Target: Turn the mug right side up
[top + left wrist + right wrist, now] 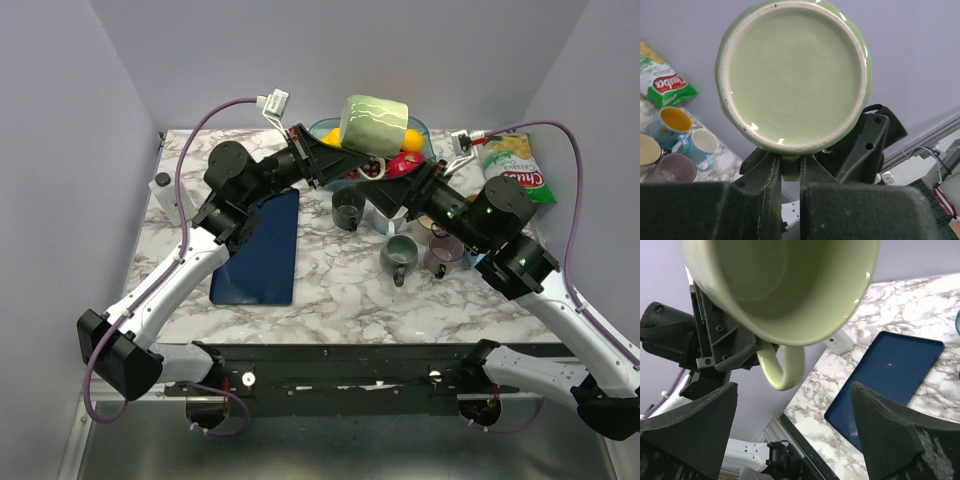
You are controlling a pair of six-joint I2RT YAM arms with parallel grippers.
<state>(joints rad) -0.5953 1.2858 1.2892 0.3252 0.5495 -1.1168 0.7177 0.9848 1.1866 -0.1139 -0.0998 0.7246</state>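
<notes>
Above the blue bowl at the back of the marble table, the left gripper holds the green mug clear of everything beneath it. Its fingers are drawn almost together, with only a thin strip of green between them: they are clamped on the mug's handle. From the right wrist, that handle shows as a pale loop hanging under the mug's body, pinched at one end by the dark jaws.

The right gripper sits lower, over the bowl's near rim and just below the mug. Its fingers are spread wide, one on each side of the view, and touch nothing; the mug hangs above the gap between them.

The mug is neither upright nor fully upside down. It is tipped on its side, with its flat, unglazed-rimmed base facing the left wrist camera and its open mouth facing down toward the right gripper. It is a glossy pale green, rounded, and empty inside.

A navy tray lies flat to the left of the bowl, nearer the arms. Several small mugs stand upright in front of the bowl, and a chip bag lies to the bowl's right.
</notes>
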